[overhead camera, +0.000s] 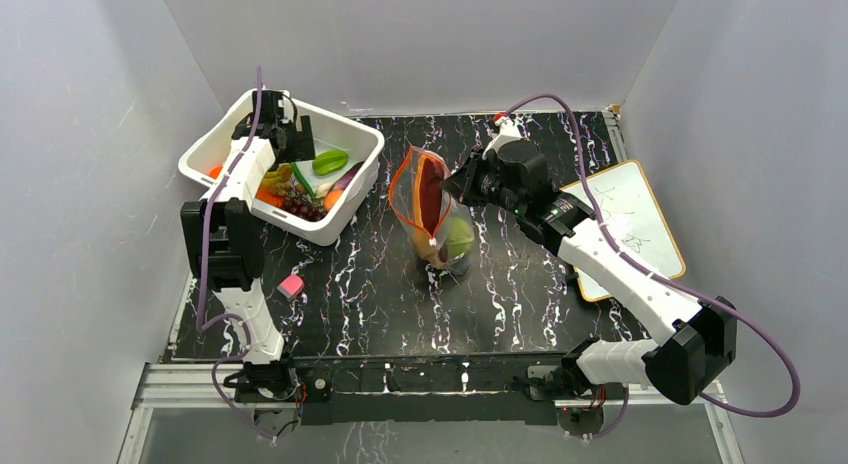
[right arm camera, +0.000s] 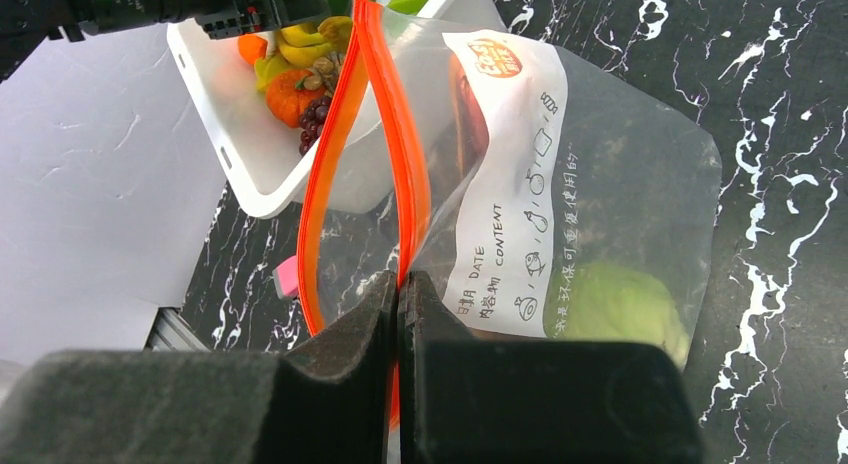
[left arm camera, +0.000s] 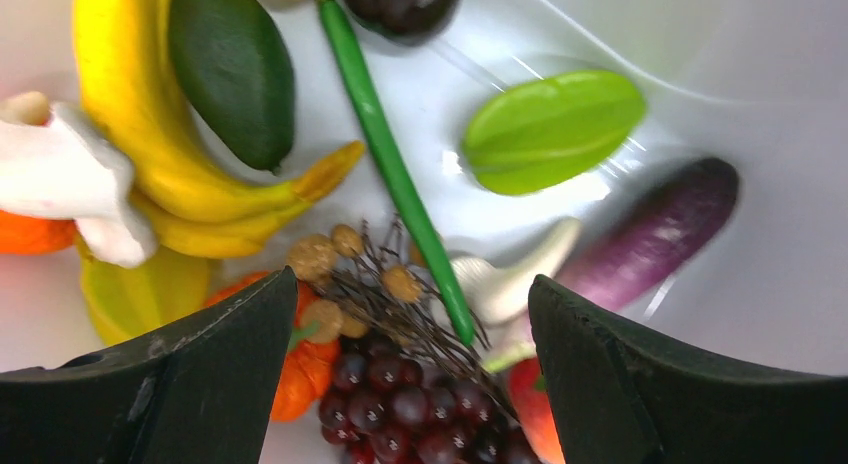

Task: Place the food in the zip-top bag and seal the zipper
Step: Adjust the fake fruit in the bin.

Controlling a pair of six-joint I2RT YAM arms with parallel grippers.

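Note:
The clear zip-top bag (overhead camera: 432, 209) stands upright mid-table with its mouth open; a pale-green cabbage (right arm camera: 615, 306) and a dark red piece lie inside. My right gripper (right arm camera: 401, 284) is shut on one side of the red-orange zipper strip (right arm camera: 410, 174) and holds the mouth open. My left gripper (left arm camera: 412, 314) is open and empty, hovering over the food in the white bin (overhead camera: 240, 119): dark grapes (left arm camera: 400, 399), a banana (left arm camera: 150, 134), a purple eggplant (left arm camera: 650, 234), a green bean (left arm camera: 385, 154), a green leaf-shaped piece (left arm camera: 550, 129) and an orange piece (left arm camera: 290, 374).
A small pink block (overhead camera: 291, 286) lies on the black marbled table (overhead camera: 520, 304) left of the bag. A whiteboard with a wooden frame (overhead camera: 630, 224) lies at the right, under my right arm. Grey walls enclose the table.

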